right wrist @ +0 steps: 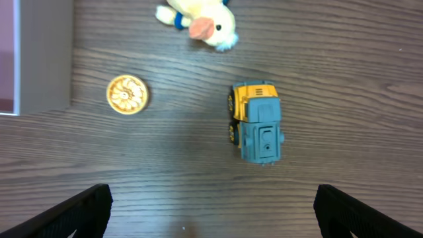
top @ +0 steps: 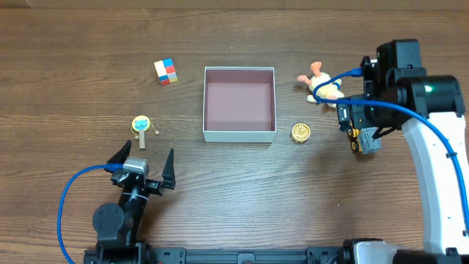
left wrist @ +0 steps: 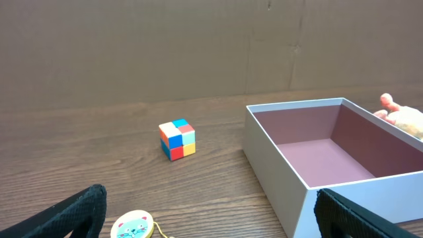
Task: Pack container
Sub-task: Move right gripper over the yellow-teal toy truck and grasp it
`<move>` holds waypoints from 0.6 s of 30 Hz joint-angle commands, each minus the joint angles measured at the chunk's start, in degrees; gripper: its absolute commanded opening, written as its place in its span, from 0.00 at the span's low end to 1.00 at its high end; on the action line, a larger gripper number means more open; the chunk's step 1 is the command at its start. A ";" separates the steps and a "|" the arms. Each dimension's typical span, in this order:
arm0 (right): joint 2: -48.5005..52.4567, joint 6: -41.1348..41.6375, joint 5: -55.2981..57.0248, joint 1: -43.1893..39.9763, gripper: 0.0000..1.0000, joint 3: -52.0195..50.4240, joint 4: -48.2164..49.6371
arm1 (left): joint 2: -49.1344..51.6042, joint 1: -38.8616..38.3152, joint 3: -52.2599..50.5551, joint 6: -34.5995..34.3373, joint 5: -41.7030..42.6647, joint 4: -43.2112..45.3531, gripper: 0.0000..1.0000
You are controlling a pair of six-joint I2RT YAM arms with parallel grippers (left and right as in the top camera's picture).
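The container (top: pixel 239 134) is a square white box with a pink inside, at the table's middle, and holds nothing. Its white wall shows in the left wrist view (left wrist: pixel 277 165) and at the left edge of the right wrist view (right wrist: pixel 45 59). My left gripper (top: pixel 143 165) is open and empty near the front edge, left of the box; its fingertips frame the left wrist view (left wrist: pixel 211 218). My right gripper (right wrist: pixel 211 211) is open and empty, above the table beside a blue and yellow toy truck (right wrist: pixel 258 122), which also shows in the overhead view (top: pixel 364 139).
A multicoloured cube (top: pixel 166 71) (left wrist: pixel 177 139) lies left of the box. A round cat-face toy (top: pixel 141 125) (left wrist: pixel 134 226) lies ahead of my left gripper. A plush duck (top: pixel 322 84) (right wrist: pixel 198 20) and a gold disc (top: pixel 300 132) (right wrist: pixel 127 94) lie right of the box.
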 commanded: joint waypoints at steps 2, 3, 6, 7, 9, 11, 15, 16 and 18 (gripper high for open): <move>-0.52 -2.69 0.90 -3.69 1.00 1.86 -0.26 | -0.59 0.33 -0.22 1.07 -0.13 0.11 1.00; -0.48 -2.73 0.00 -4.76 1.00 1.86 -0.24 | -0.57 0.33 -0.22 1.07 -0.13 0.11 1.00; 0.35 -4.37 -4.09 -8.09 1.00 1.86 -0.22 | -0.59 0.33 -0.22 1.07 -0.13 0.11 1.00; 1.01 -4.98 -5.14 -9.18 1.00 1.75 -0.11 | -0.57 0.33 -0.22 1.07 -0.13 0.09 1.00; 2.19 -5.53 -5.18 -10.45 1.00 1.75 0.02 | -0.59 0.33 -0.22 1.07 -0.13 0.09 1.00; 3.82 -6.47 -6.38 -11.39 1.00 1.75 0.48 | -0.59 0.33 -0.22 1.07 -0.13 0.11 1.00; 6.78 -8.20 -6.91 -11.67 1.00 1.75 0.63 | -0.57 0.33 -0.22 1.07 -0.13 0.09 1.00; 7.74 -8.55 -6.91 -11.67 1.00 1.75 0.63 | -0.59 0.33 -0.22 1.07 -0.13 0.11 1.00; 9.22 -8.61 -6.84 -11.67 1.00 1.75 0.46 | -0.59 0.33 -0.22 1.07 -0.13 0.11 1.00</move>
